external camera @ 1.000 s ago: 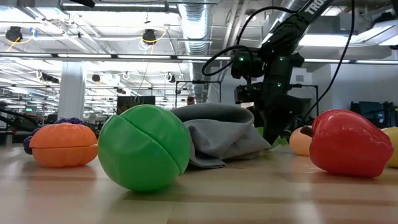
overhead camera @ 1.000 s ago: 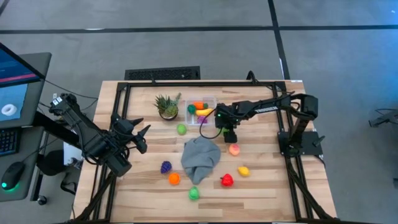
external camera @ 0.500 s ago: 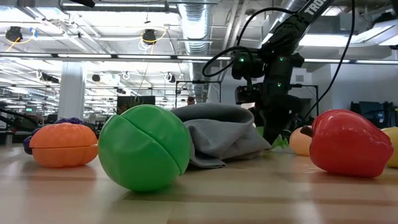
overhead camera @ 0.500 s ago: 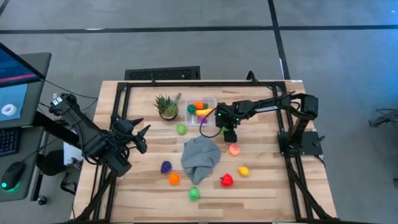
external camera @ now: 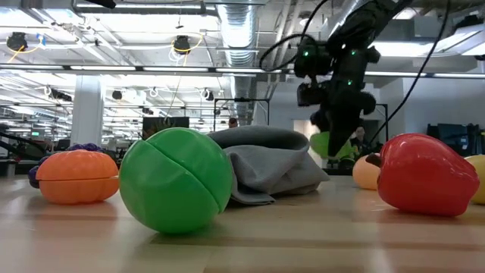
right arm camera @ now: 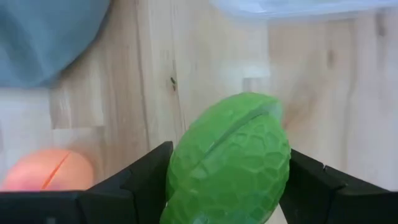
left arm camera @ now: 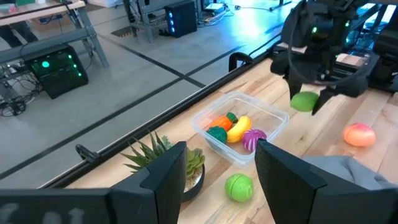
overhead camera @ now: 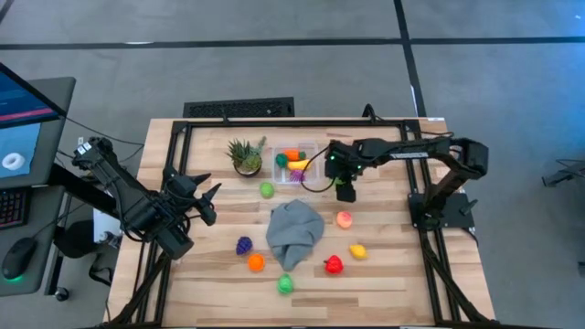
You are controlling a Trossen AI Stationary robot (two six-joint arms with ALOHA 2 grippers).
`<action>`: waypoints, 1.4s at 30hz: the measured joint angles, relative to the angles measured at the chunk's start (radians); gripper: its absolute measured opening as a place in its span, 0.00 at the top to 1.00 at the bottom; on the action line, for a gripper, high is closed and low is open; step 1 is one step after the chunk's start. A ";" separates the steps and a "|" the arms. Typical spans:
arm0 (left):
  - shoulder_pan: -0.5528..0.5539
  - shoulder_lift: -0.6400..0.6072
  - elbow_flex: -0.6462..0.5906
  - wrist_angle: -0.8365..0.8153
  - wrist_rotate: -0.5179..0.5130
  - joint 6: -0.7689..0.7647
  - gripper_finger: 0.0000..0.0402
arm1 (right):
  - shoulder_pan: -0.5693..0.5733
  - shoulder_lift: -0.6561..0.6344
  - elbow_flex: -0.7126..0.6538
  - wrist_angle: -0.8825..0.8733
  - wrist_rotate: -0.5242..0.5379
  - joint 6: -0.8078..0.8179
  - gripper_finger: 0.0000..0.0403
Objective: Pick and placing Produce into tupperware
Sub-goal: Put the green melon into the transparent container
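Right gripper [overhead camera: 345, 191] is clamped on a green textured piece [right arm camera: 230, 165], lifted clear of the table just beside the tub [overhead camera: 299, 164]. The tub holds a carrot [left arm camera: 222, 123], a banana [left arm camera: 239, 129], a purple piece [left arm camera: 254, 139] and a dark green piece [left arm camera: 217, 134], so free room inside is judged limited. Recommended: carry the piece over the tub's near rim with clearance, centre it above the remaining gap, lower, then release. The plant [overhead camera: 245, 155] stands on the tub's far side, out of the likely path; the cloth [overhead camera: 294, 230] lies well apart. Left gripper [overhead camera: 208, 206] waits far from the tub, fingers narrow and empty.
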 joint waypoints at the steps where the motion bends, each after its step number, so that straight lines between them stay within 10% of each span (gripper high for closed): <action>1: 0.000 0.000 0.000 0.000 0.000 0.000 0.55 | -0.006 -0.019 0.000 -0.007 0.000 0.004 0.33; 22: 0.000 0.000 0.000 -0.005 -0.047 0.026 0.55 | -0.130 -0.413 0.001 0.072 -0.016 0.167 0.33; 42: 0.000 0.000 0.000 -0.014 -0.050 0.029 0.55 | -0.121 -0.263 0.002 0.365 -0.019 0.225 0.33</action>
